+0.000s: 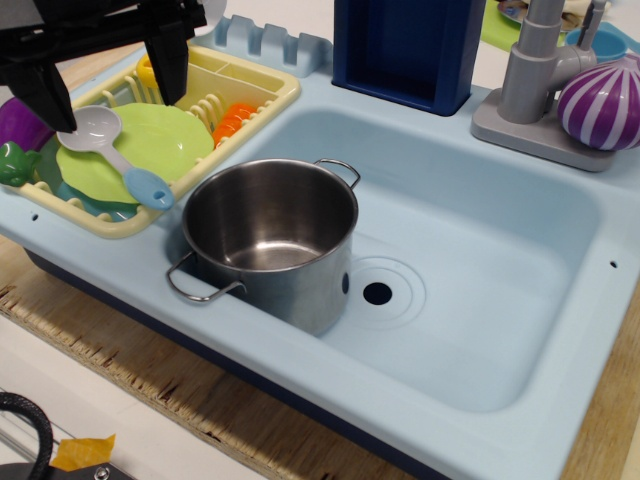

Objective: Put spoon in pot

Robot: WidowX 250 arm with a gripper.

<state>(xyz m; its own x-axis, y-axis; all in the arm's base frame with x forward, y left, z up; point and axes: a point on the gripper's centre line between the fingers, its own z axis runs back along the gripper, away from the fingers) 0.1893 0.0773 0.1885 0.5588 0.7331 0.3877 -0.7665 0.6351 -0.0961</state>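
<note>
The spoon (112, 150) lies on a green plate (150, 140) in the yellow dish rack (262, 88) at the left, its grey-white bowl at the upper left and its blue handle pointing down-right. The steel pot (270, 240) stands upright and empty in the left part of the light blue sink (480, 250), with two wire loop handles. My gripper (105, 85) is black, open and empty, hanging above the rack with its fingers (168, 60) on either side of the spoon's bowl, a little above it.
A purple item (20, 122) and a green toy (15, 162) sit at the rack's left end, an orange piece (235, 118) inside it. A dark blue box (410, 45), a grey faucet (535, 60) and a purple striped ball (603, 100) stand behind the sink. The drain hole (377, 293) is right of the pot.
</note>
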